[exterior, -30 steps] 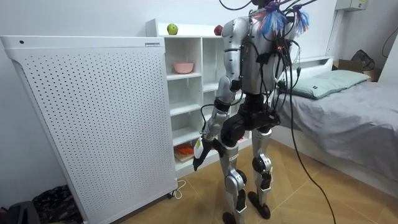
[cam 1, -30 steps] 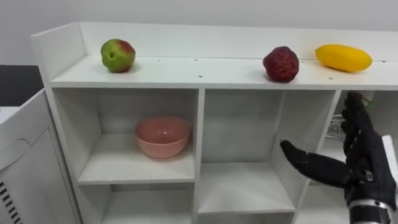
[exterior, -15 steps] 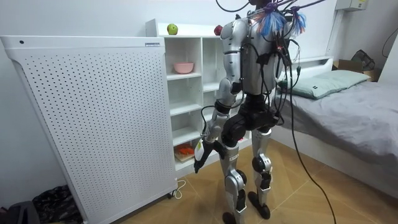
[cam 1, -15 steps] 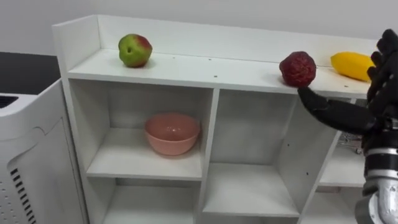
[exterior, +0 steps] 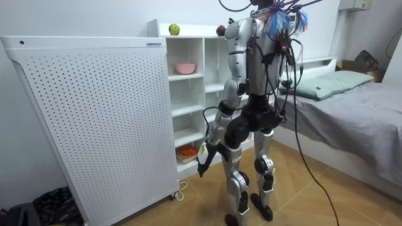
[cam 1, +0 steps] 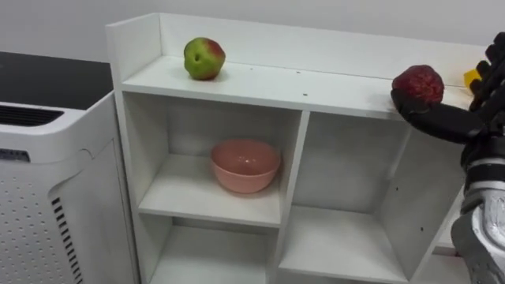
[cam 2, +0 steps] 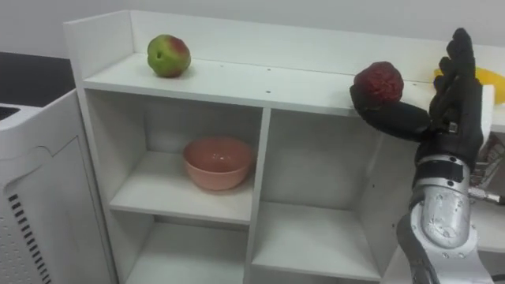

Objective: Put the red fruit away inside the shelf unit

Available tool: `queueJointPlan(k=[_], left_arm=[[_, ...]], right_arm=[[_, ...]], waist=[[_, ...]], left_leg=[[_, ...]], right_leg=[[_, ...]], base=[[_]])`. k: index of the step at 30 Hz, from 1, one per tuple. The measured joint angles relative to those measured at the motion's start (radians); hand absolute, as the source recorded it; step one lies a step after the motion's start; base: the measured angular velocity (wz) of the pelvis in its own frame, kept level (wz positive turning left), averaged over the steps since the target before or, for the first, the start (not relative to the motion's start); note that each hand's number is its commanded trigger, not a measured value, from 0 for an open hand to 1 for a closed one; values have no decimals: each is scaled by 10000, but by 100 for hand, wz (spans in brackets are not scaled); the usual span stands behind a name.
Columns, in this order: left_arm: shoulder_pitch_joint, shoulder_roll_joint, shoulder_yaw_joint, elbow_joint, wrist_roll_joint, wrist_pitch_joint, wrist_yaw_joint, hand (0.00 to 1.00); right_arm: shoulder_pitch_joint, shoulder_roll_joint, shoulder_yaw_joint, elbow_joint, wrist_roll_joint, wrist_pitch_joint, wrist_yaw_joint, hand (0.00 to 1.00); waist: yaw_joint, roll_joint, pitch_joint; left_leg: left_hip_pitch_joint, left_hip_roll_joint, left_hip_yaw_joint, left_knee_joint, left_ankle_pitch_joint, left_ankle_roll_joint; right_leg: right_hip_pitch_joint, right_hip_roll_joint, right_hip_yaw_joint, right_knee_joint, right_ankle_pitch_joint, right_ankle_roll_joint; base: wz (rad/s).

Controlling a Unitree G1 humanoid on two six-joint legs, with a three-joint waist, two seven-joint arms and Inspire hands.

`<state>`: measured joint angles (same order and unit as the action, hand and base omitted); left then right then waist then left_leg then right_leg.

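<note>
Right eye view showed the white open-fronted closet (cam 2: 316, 85) close before the robot, with three pieces of fruit on its top board: a green and red apple (cam 2: 168, 55) near the left end, a dark red bumpy fruit (cam 2: 379, 84) well to its right, above the divider between the middle and right compartments, and a smooth yellow fruit (cam 2: 495, 84) further right, mostly hidden behind the robot's black right hand (cam 2: 454, 102). That hand was raised level with the top board, released, its fingers straight and pointing up and its thumb spread out to the left, the tip lying just in front of and below the dark red fruit; contact could not be made out, and nothing was grasped. A pink round bowl (cam 2: 218, 162) sat alone in the upper left compartment. Room view showed the robot standing upright facing the closet, a tall white perforated panel (exterior: 94, 113) on the room view's left, a grey-covered bed (exterior: 352, 103) on its right, and the left hand (exterior: 201, 163) hanging beside the thigh, its state not discernible.
</note>
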<state>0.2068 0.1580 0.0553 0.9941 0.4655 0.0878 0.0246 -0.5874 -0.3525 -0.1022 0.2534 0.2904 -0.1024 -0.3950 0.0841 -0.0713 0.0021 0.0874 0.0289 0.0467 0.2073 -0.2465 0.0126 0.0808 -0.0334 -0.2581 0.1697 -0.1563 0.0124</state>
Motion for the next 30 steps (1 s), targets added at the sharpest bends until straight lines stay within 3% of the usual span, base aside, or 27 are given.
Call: queueJointPlan(k=[6, 11, 12, 14, 30], left_arm=[[-615, 337, 0, -538, -401, 176, -381, 0], [-1020, 354, -3, -540, -438, 215, -569, 0], [-1057, 338, -6, -540, -438, 222, -579, 0], [-1068, 334, -11, -540, -451, 227, -579, 0], [-1452, 372, -13, -534, -1539, 297, -850, 0]], right_arm=[[-35, -98, 18, 138, 15, 192, 288, 0], [-38, -142, 46, 107, -99, 375, 500, 1], [-38, -164, 71, 90, -140, 397, 507, 58], [-41, -186, 115, 81, -227, 397, 557, 100], [-621, -504, 398, 846, -263, 601, 1363, 100]], waist=[[-39, 65, -19], [-67, 97, -41], [-69, 95, -41], [-97, 90, -45], [-238, 83, -45]], left_leg=[[-264, -29, -138, 236, 8, 2], [-266, -32, -194, 127, 26, -15], [-265, -33, -194, 114, 26, -15], [-265, -35, -193, 101, 27, -15], [-223, -42, -175, 137, 75, -27]], right_leg=[[-88, -30, -123, 17, 10, -15], [-90, -30, -163, 35, 11, -17], [-97, -29, -161, 35, 11, -17], [-109, -29, -159, 34, 11, -17], [-109, -11, 82, 20, 13, -21]], base=[[7], [1], [0], [0], [0]])
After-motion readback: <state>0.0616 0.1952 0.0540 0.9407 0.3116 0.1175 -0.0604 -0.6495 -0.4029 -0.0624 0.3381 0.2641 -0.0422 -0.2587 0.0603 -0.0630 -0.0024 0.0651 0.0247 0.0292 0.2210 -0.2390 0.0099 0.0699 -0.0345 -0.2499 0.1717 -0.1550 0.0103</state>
